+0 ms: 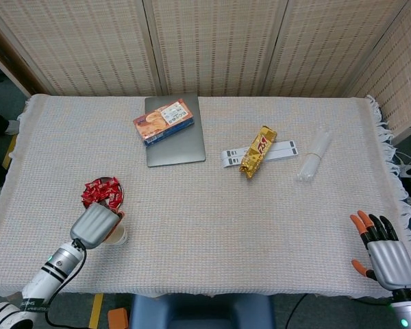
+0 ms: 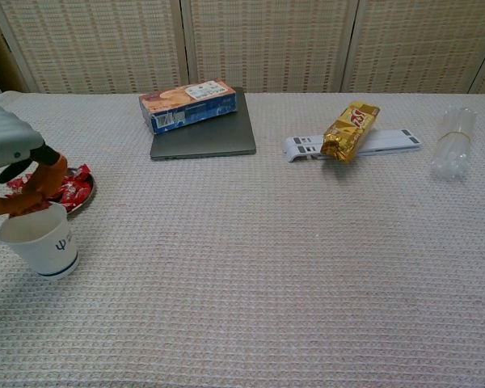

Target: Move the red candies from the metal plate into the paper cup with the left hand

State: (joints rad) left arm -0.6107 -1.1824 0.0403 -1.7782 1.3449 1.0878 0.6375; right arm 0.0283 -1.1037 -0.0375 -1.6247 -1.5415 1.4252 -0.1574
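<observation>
Left hand (image 1: pixel 96 224) hovers over the paper cup (image 1: pixel 118 235).
</observation>
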